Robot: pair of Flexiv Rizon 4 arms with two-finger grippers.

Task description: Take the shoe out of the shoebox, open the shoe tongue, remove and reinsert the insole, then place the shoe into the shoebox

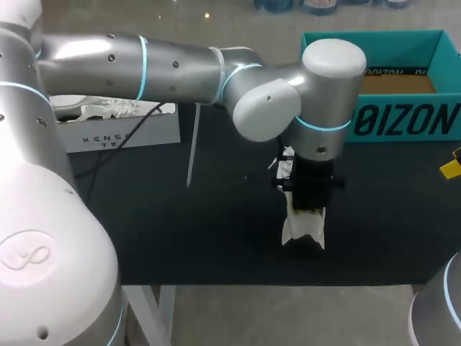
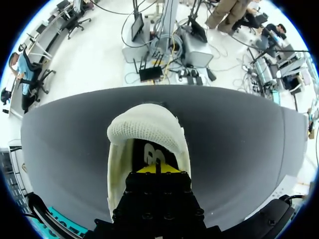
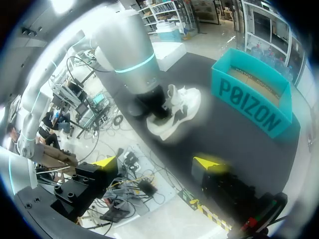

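Left wrist view: the left gripper (image 2: 157, 169) is sunk into the opening of the white shoe (image 2: 149, 130) on the table (image 2: 239, 134); I cannot tell its grip. The right gripper (image 3: 155, 163) is released, its fingers (image 3: 207, 163) spread, with the shoe well ahead of them, near the box (image 3: 251, 107).

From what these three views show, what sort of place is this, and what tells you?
Probably a robotics lab workbench: the silver left arm stands over a white shoe on a black table, with an open teal shoebox nearby.
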